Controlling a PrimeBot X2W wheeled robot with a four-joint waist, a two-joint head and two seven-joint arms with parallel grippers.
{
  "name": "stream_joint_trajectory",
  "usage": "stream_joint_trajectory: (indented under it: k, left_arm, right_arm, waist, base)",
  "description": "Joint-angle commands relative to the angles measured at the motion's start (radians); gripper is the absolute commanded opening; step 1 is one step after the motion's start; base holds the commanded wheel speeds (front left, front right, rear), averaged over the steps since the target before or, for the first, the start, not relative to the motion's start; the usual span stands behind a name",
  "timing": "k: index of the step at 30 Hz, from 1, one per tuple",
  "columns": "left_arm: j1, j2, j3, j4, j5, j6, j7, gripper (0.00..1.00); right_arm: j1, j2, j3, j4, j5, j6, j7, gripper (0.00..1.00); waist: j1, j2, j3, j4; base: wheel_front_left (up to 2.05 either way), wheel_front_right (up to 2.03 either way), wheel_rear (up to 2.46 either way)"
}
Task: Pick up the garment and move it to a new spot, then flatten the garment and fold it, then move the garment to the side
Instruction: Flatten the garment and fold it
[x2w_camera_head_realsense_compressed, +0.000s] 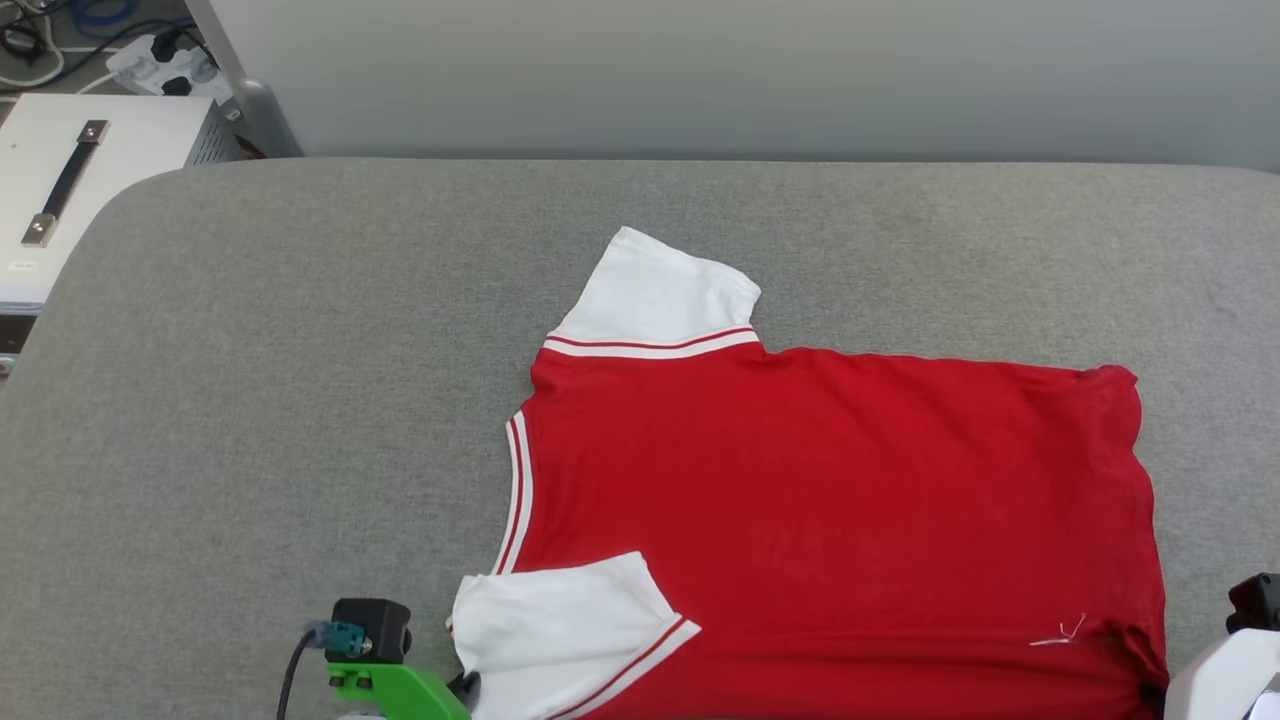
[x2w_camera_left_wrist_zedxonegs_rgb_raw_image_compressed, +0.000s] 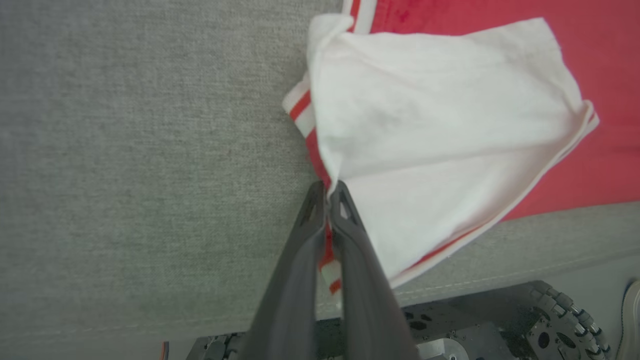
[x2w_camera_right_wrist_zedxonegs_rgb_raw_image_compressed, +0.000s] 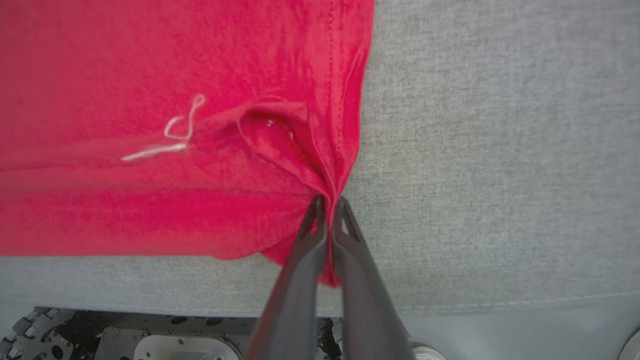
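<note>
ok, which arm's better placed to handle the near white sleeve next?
Left, probably: the left gripper is shut on the garment at the edge of that sleeve; the right gripper pinches the hem corner.

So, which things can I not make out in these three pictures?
- Head view: the garment is cut off at its near side by the bottom edge, and the cloth itself hides its underside.
- Left wrist view: the left gripper, shut on the garment at the white sleeve, hides how much cloth it pinches.
- Right wrist view: the right gripper does the same at a red corner.
- Head view: the white box is cut by the left edge.
</note>
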Motion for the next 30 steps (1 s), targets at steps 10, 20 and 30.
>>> stream_joint_trajectory:
  k: [10,20,30]
  left_arm:
    - [-0.048,-0.032,-0.017,0.098,0.014,-0.032,-0.024,1.00]
    - [-0.084,-0.035,0.033,0.072,0.073,-0.036,-0.208,1.00]
    - [-0.082,-0.055,0.075,0.032,0.141,-0.063,-0.446,1.00]
  right_arm:
    - [-0.040,-0.018,0.045,0.056,-0.011,-0.001,-0.054,1.00]
    - [-0.056,-0.051,0.063,-0.020,0.027,-0.001,-0.237,1.00]
    - [-0.044,-0.064,0.083,-0.151,-0.008,-0.001,-0.549,1.00]
  waist:
    - [0.0000,0.0000,0.005,-0.007]
    - [0.0000,0.0000,-0.056,-0.014]
    - [0.0000,0.0000,-0.088,-0.028]
  base:
    - [0.00,0.00,0.00]
    - [0.00,0.00,0.00]
    - [0.00,0.00,0.00]
